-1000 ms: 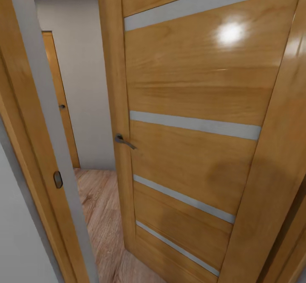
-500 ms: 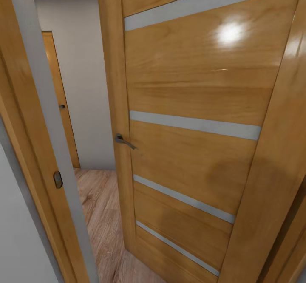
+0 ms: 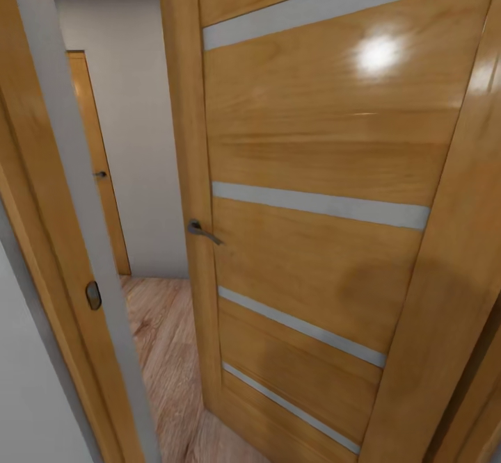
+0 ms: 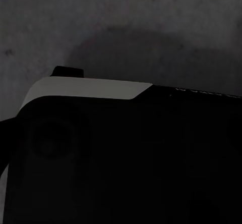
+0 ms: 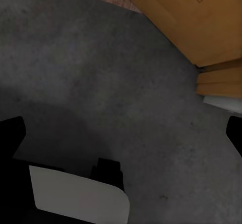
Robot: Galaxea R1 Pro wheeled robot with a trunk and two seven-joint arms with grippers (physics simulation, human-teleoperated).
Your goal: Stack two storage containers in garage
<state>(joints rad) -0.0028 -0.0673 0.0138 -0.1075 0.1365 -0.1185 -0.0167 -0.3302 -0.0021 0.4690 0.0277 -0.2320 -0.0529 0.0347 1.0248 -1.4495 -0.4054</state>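
Dark grey mottled floor (image 5: 116, 77) meets honey-wood door (image 3: 313, 171), ajar.

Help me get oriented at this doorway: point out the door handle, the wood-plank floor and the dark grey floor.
door handle (image 3: 203, 231): head view, on the metal lever.
wood-plank floor (image 3: 163, 352): head view, bare planks past the door.
dark grey floor (image 5: 126, 98): right wrist view, bare concrete.

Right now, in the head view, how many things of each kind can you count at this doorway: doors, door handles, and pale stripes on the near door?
Wooden doors: 2, near door, far door
Door handles: 2, near, far
Pale stripes on the near door: 4, top one
Total: 8
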